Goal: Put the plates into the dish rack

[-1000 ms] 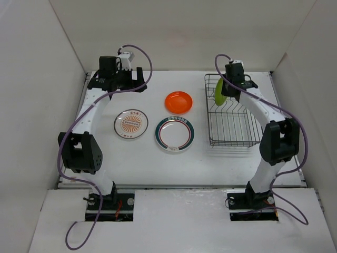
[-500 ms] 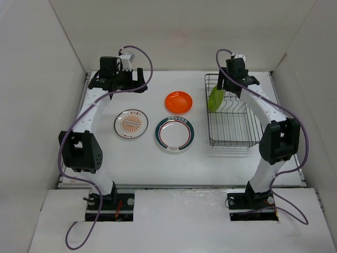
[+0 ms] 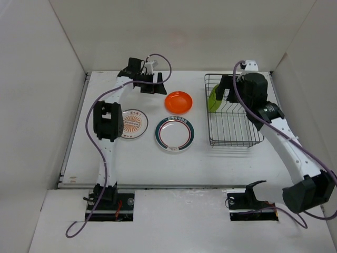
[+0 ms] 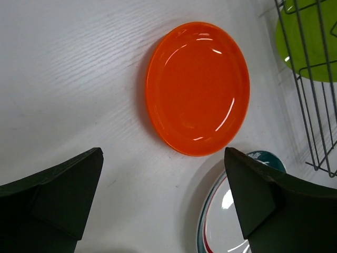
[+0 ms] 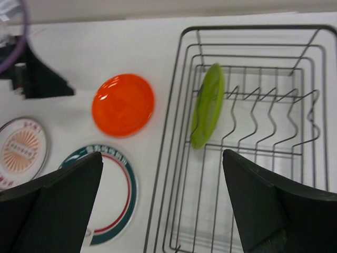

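Observation:
The lime green plate (image 3: 212,99) (image 5: 207,105) stands on edge between tines at the far left end of the black wire dish rack (image 3: 235,143) (image 5: 253,27). My right gripper (image 3: 225,95) (image 5: 161,158) hovers open above the rack's left side and holds nothing. The orange plate (image 3: 178,101) (image 4: 197,87) lies flat on the table. My left gripper (image 3: 151,85) (image 4: 162,153) is open just left of it, apart from it. Nearer me lie the teal-rimmed white plate (image 3: 175,134) (image 4: 231,213) and the sunburst plate (image 3: 136,124) (image 5: 21,145), the latter partly behind my left arm.
White walls close in the table (image 3: 142,163) on the left, back and right. The left arm's elbow link (image 3: 105,121) hangs over the sunburst plate's left edge. The rack's remaining tine slots (image 5: 274,113) to the right of the lime plate hold nothing.
My right gripper opened and let go of the lime plate, which now leans in the rack, and rose above the rack. My left arm swung right, up to the orange plate.

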